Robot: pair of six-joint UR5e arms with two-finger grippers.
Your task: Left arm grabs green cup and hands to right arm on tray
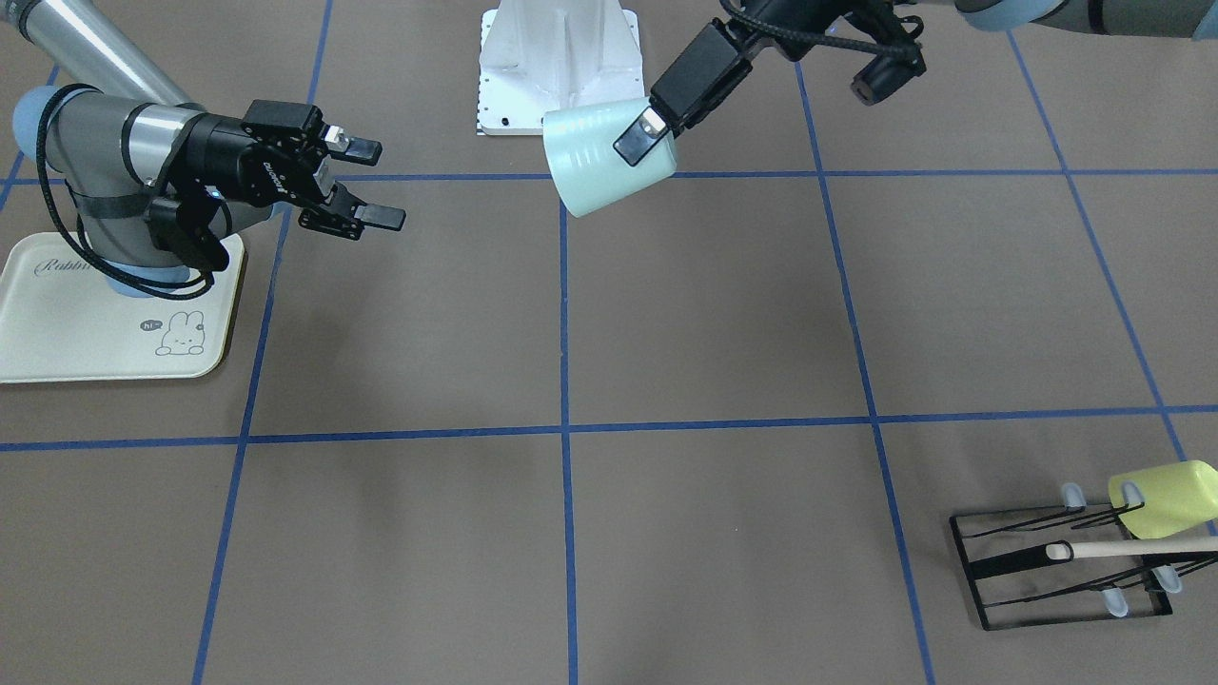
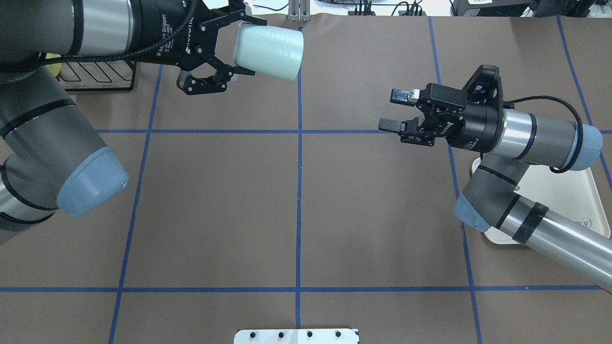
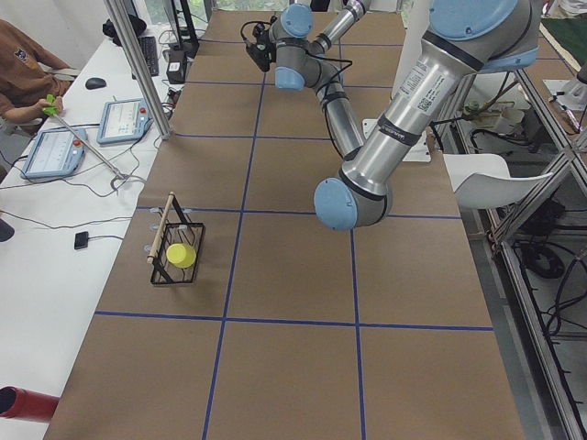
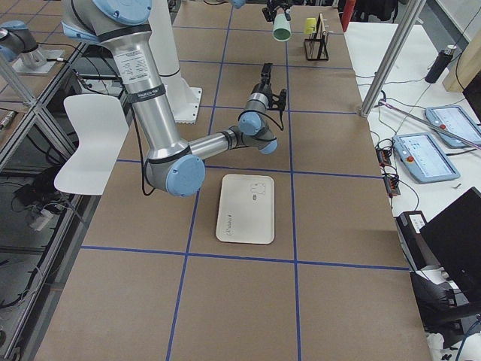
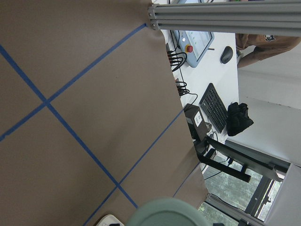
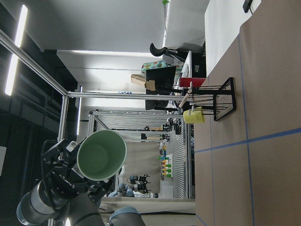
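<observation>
Tabletop (image 1: 704, 314), green cup (image 1: 590, 162) aloft (tilted)

The left arm (image 2: 45, 124) reaches forward, with the left gripper (image 2: 245, 47) tilted downward and its fingers clamped on either side of the green cup (image 2: 272, 45). The right arm (image 2: 530, 134) bends at the elbow. The right gripper (image 2: 393, 110) points toward the left one, fingers spread and empty.
</observation>
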